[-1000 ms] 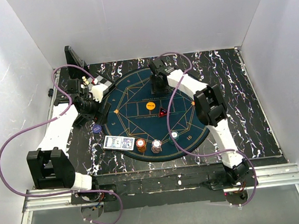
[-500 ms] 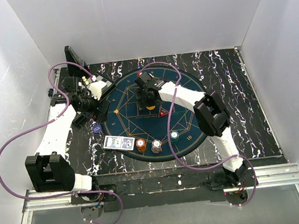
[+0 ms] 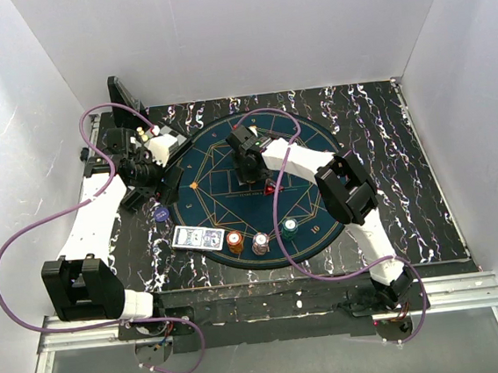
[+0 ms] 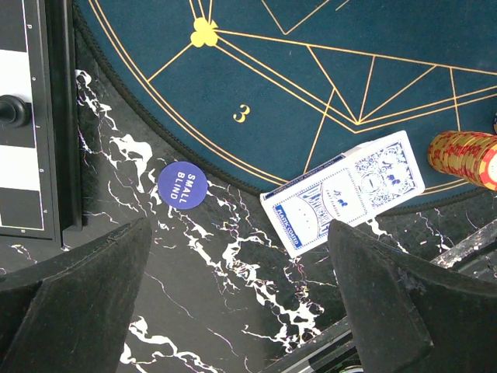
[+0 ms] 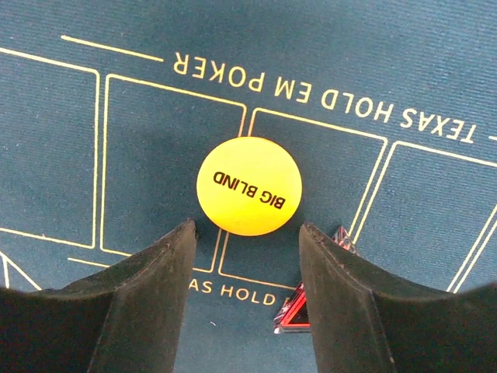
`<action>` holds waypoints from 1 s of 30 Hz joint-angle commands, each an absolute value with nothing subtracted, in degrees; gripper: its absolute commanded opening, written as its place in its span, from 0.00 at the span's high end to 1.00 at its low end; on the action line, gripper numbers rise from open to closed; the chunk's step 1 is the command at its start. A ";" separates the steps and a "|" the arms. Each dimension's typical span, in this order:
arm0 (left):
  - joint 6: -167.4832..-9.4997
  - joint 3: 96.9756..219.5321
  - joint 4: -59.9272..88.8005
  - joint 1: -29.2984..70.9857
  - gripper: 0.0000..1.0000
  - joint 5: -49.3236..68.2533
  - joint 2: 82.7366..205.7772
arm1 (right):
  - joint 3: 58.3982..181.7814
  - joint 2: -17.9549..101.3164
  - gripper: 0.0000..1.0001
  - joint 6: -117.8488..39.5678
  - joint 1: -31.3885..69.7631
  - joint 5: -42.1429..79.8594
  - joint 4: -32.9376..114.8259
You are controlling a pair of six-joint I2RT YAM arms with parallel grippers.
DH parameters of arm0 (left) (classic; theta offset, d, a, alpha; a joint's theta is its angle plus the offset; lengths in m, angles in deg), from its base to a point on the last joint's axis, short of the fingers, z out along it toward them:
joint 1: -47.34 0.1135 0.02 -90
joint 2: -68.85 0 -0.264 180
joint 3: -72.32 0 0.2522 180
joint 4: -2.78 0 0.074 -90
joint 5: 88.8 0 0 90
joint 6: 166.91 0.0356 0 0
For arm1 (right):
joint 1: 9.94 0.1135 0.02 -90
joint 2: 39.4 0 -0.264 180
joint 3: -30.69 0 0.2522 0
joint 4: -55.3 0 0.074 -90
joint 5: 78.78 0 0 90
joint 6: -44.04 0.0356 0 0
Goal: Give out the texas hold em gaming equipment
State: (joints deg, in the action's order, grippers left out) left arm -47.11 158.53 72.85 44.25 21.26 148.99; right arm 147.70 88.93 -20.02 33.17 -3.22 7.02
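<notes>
Yellow big blind (image 5: 248, 186) lies between my right gripper's (image 5: 247, 229) spread fingers, ready to grasp. My left gripper (image 4: 239, 227) hangs open, small blind (image 4: 182, 184) at its ten o'clock.

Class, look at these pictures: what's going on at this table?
The right gripper, open, has its fingers either side of the yellow BIG BLIND marker lying on the blue mat. The left gripper, open, hovers over the table near the blue SMALL BLIND marker and the card pack. Neither holds anything.
</notes>
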 commanded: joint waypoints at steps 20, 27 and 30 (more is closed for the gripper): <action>-46.06 159.47 72.44 44.53 0.02 20.71 147.51 | 181.63 109.03 0.55 -18.46 21.53 2.59 -1.78; -47.29 158.77 72.35 44.53 0.02 21.15 147.51 | 170.77 102.73 0.38 -17.21 20.47 1.55 3.04; -47.47 158.77 72.61 44.62 0.02 21.07 146.90 | 167.52 98.87 0.24 -18.97 20.91 -0.55 2.43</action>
